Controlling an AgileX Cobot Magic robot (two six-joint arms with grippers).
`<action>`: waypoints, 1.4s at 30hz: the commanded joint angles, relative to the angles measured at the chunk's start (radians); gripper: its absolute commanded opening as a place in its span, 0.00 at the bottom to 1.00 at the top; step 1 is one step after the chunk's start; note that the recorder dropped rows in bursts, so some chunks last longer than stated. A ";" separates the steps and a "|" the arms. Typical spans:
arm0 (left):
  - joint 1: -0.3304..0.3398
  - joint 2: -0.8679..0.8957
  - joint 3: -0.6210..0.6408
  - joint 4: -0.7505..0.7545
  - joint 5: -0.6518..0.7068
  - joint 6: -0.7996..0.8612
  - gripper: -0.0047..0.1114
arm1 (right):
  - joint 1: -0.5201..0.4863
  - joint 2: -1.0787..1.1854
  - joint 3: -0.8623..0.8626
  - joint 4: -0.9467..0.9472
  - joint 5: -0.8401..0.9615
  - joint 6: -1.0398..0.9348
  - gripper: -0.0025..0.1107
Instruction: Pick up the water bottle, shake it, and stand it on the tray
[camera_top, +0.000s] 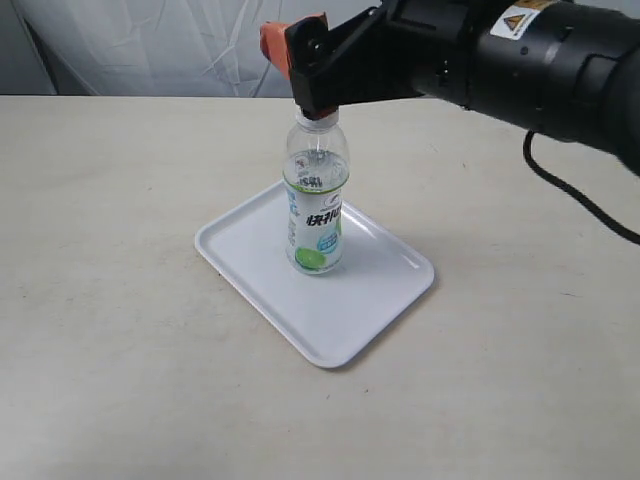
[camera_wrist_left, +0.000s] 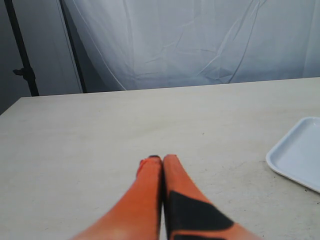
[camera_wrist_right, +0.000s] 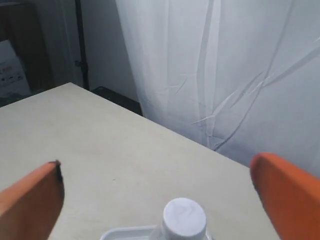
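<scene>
The water bottle (camera_top: 316, 215) stands upright on the white tray (camera_top: 345, 325), near the tray's middle. Its label with the lime faces the exterior camera. My right gripper (camera_top: 303, 72) hangs directly over the bottle's top, open, with the orange fingers spread wide on either side. The right wrist view looks down on the white cap (camera_wrist_right: 184, 218) between and below the right gripper (camera_wrist_right: 155, 170), and nothing touches it. A bit of tray rim (camera_wrist_right: 125, 233) shows beside the cap. My left gripper (camera_wrist_left: 162, 159) is shut on nothing, well above the bare table, with a tray corner (camera_wrist_left: 300, 150) off to one side.
A pale beige table (camera_top: 120, 300) carries the tray. A white curtain (camera_top: 150, 45) hangs behind the far edge. The right arm's black cable (camera_top: 570, 195) dangles over the table at the right. A dark stand pole (camera_wrist_left: 22, 50) rises beyond the table's corner.
</scene>
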 joint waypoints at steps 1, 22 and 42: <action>-0.006 -0.004 0.004 0.000 -0.009 -0.002 0.04 | 0.003 -0.112 -0.007 0.002 0.137 -0.006 0.58; -0.006 -0.004 0.004 0.000 -0.009 -0.002 0.04 | 0.001 -0.385 -0.007 -0.029 0.406 -0.005 0.05; -0.006 -0.004 0.004 0.000 -0.009 -0.002 0.04 | -0.830 -0.884 0.443 0.083 0.472 0.048 0.05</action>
